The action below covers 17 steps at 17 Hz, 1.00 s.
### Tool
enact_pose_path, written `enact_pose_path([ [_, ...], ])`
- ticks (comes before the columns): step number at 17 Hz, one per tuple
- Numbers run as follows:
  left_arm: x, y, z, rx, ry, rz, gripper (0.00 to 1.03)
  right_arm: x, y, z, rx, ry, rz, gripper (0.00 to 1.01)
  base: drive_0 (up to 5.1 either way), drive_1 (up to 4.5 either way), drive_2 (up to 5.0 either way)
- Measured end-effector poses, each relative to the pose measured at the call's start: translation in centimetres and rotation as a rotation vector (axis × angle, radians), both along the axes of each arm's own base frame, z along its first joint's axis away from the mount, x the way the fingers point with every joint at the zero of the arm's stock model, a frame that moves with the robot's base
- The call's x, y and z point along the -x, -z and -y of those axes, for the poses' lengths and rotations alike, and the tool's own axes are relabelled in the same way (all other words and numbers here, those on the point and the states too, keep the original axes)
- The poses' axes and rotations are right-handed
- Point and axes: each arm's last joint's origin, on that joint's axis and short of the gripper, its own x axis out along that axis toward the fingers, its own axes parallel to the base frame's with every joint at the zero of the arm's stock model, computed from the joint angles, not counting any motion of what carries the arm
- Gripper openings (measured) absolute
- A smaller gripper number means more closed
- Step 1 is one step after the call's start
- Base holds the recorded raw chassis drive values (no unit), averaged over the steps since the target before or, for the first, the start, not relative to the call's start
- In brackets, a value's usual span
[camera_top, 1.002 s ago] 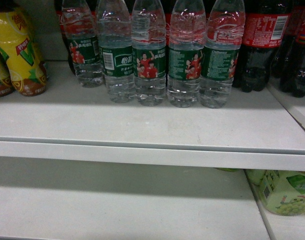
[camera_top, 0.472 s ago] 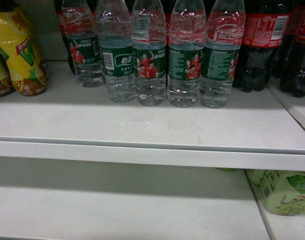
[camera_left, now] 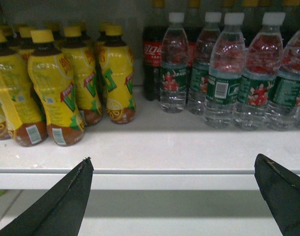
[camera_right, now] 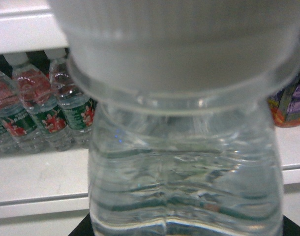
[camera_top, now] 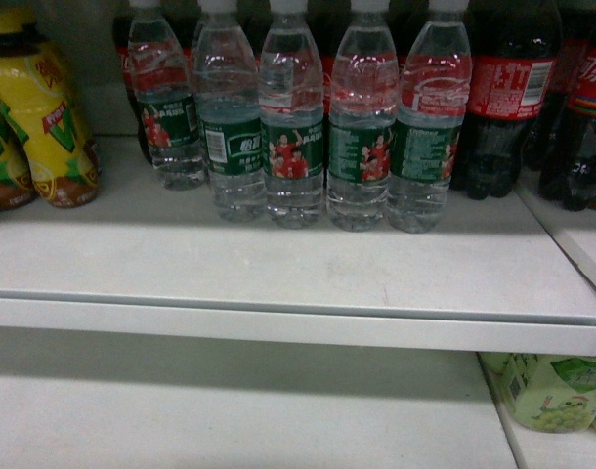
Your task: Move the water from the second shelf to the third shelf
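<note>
My head view has tipped upward, bottle caps now showing, while my right gripper (camera_right: 179, 231) presumably clamps a water bottle (camera_right: 184, 172) below the shelf (camera_right: 37, 187) edge, jaws unseen; left gripper (camera_left: 174, 196) gapes empty.

This is a shop, a drinks aisle by the look of it. White shelves (camera_top: 278, 322) stand one above another, stocked with many copies of the same goods in tidy rows: green-labelled water bottles (camera_top: 296, 127) in the middle, yellow-wrapped tea bottles (camera_left: 56, 88) massed to the left, and dark cola bottles with red labels (camera_top: 508, 98) to the right. On the lower shelf at the far right sits a pale green pack of drinks (camera_top: 557, 391), and printed barcodes show on several labels.
</note>
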Motion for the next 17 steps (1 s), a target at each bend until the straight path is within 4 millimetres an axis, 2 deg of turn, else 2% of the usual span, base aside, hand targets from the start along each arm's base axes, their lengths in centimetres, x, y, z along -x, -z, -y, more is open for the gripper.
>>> enact_pose_path([
  [17, 0.00, -0.06, 0.00, 0.000, -0.002, 0.005, 0.98, 0.02, -0.23, 0.00, -0.004, 0.000, 0.012, 0.43, 0.0, 0.00, 0.0],
])
